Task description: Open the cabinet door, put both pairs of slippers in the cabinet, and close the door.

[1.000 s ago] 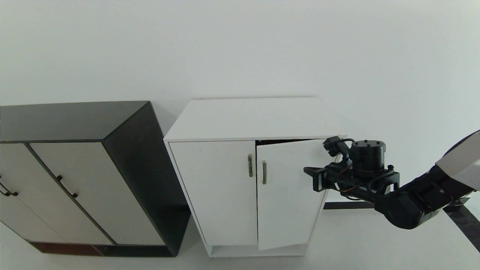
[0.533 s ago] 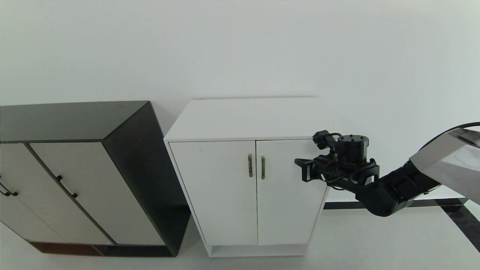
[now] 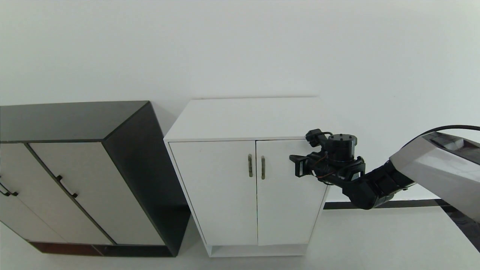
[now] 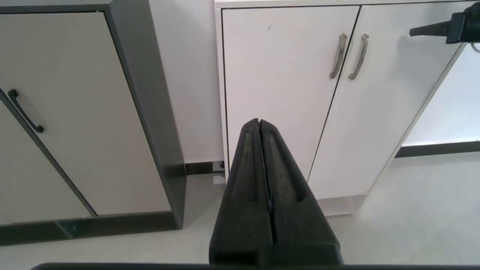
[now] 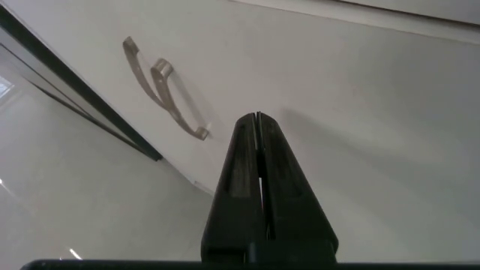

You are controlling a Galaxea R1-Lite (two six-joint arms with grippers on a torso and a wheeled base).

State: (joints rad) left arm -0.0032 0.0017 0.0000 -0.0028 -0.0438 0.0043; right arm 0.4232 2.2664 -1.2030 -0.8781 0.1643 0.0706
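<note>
With the right door (image 3: 288, 210) seen flush shut and the closed right gripper (image 3: 295, 165) held at its face, right of the handle (image 3: 263, 167), the closing push is judged finished and a withdrawal called for; the left gripper (image 4: 259, 124) is closed too.

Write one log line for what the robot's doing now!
white two-door cabinet: closed | right gripper: shut, tip at right door | left gripper: shut
</note>
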